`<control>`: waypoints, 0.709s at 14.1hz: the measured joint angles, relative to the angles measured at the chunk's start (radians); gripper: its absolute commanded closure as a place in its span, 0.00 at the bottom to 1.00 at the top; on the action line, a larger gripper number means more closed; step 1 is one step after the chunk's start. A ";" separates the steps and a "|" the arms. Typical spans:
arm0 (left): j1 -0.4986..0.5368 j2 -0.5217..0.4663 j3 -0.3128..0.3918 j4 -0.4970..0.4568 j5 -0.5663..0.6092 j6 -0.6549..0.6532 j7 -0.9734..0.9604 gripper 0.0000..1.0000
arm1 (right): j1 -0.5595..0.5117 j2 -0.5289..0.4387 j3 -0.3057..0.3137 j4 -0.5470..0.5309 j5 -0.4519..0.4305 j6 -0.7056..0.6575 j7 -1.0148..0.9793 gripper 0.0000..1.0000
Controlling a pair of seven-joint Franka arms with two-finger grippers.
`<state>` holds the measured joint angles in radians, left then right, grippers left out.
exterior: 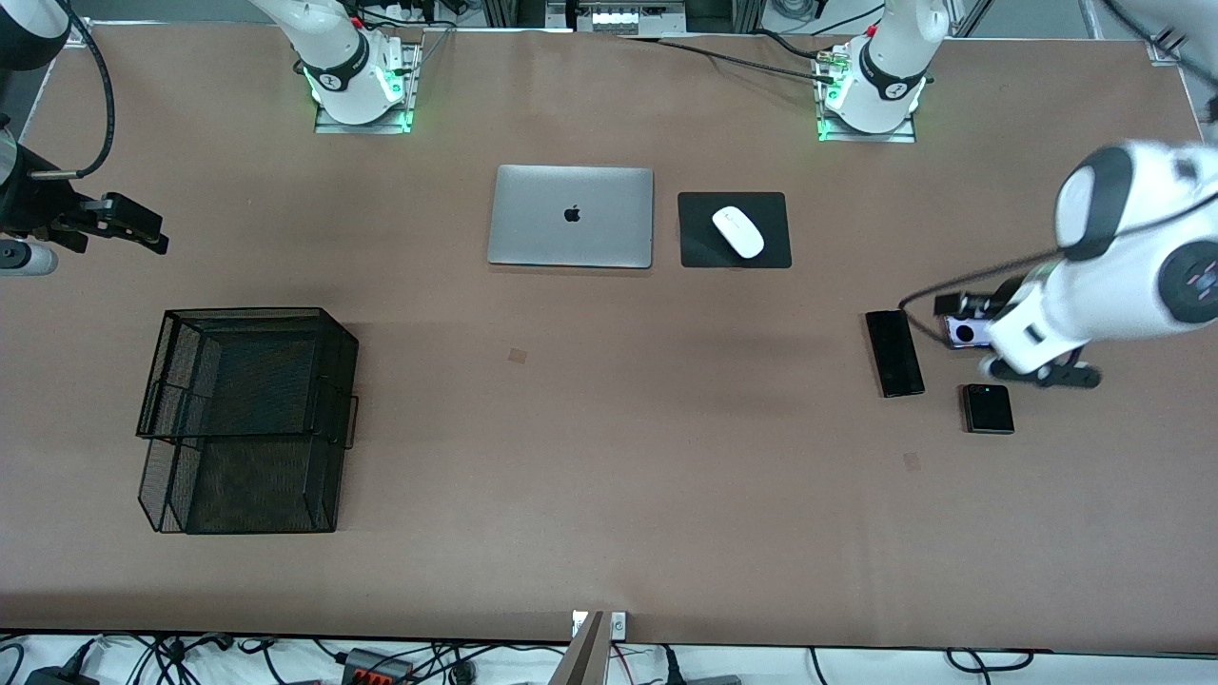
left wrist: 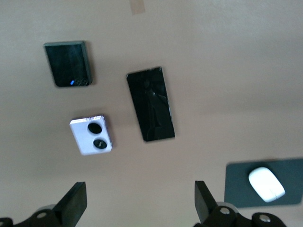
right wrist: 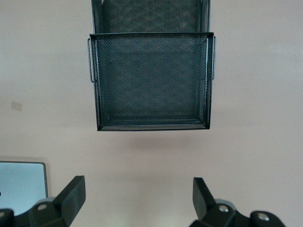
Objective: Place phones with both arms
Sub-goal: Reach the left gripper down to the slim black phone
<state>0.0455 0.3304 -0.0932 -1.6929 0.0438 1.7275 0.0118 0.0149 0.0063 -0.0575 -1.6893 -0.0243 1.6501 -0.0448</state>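
Note:
Three phones lie together at the left arm's end of the table. The long slim black slab (exterior: pixel 894 352) (left wrist: pixel 150 104) lies flat. Beside it is the lavender flip phone (exterior: pixel 961 332) (left wrist: pixel 91 134) with two black circles, partly covered by the left arm in the front view. The black flip phone (exterior: pixel 988 409) (left wrist: pixel 69 64) sits nearer the front camera. My left gripper (exterior: pixel 1043 375) (left wrist: pixel 140 194) hangs open and empty over the table, just beside the lavender phone. My right gripper (exterior: pixel 128 226) (right wrist: pixel 137 190) waits open and empty over the right arm's end of the table.
A black two-tier mesh tray (exterior: pixel 243 314) (right wrist: pixel 151 127) stands toward the right arm's end. A shut silver laptop (exterior: pixel 571 216) (right wrist: pixel 21 179) lies mid-table near the bases. Beside it a white mouse (exterior: pixel 737 231) (left wrist: pixel 266 183) rests on a black pad (exterior: pixel 699 249) (left wrist: pixel 236 191).

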 measured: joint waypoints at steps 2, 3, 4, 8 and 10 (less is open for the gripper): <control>0.000 0.044 0.000 -0.050 0.000 0.111 -0.004 0.00 | 0.000 0.001 0.000 -0.001 0.000 0.000 0.000 0.00; 0.000 0.056 0.000 -0.088 0.000 0.182 -0.008 0.00 | 0.000 0.001 0.000 -0.001 0.000 0.000 0.000 0.00; 0.000 0.064 0.000 -0.132 0.000 0.263 -0.012 0.00 | 0.000 0.001 0.000 -0.002 0.000 0.000 0.000 0.00; 0.002 0.088 0.001 -0.291 0.000 0.548 -0.020 0.00 | 0.000 0.001 0.000 -0.002 0.000 0.003 0.000 0.00; 0.006 0.099 0.002 -0.368 0.000 0.673 -0.021 0.00 | 0.000 0.001 0.000 -0.002 0.000 0.005 0.000 0.00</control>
<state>0.0518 0.4291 -0.0907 -2.0609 0.0438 2.4000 -0.0087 0.0152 0.0072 -0.0572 -1.6910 -0.0243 1.6548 -0.0450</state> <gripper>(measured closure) 0.000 0.000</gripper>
